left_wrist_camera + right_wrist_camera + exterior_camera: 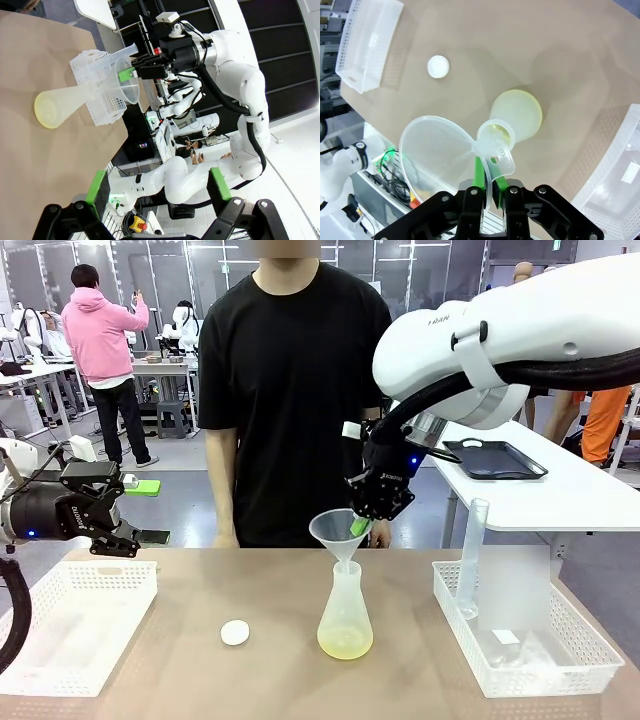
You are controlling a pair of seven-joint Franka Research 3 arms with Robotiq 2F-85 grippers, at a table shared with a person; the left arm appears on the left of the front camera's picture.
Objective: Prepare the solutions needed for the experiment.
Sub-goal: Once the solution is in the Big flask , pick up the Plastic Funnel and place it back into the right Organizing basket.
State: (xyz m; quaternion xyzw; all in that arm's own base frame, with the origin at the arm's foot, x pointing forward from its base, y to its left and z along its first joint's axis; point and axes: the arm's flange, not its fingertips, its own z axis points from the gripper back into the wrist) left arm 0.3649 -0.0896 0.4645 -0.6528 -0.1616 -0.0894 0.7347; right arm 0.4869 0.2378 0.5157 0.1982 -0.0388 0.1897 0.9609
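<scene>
1. at mid-table, toward the robot's edge: conical flask (345, 605) upright on the brown table (200, 580). the solution (345, 645), pale yellow-green and clear, lies as a shallow layer in its base.
2. clear plastic funnel (338, 530) over the flask mouth, stem pointing down into the neck. it looks seated, but the front view does not settle whether it rests there or is just held in place.
3. right pincer (362, 527): jaws together, clamped on the tab at the funnel's rim. in the right wrist view the green pads (479, 172) pinch that tab from both sides, with the funnel bowl beside them and the flask with its liquid beyond.
4. left pincer (125, 538): jaws wide apart, nothing between them, touching nothing. it hangs above the far edge of the left basket (70, 625), well apart from the flask.
5. small white disc (235, 633) flat on the table, near the flask on its left, not touching.
6. right basket (520, 655) on the table's right side; a tall clear cylinder (470, 560) stands upright at its left end.
7. person (290, 390) in a black t-shirt stands at the far edge, behind the flask.
</scene>
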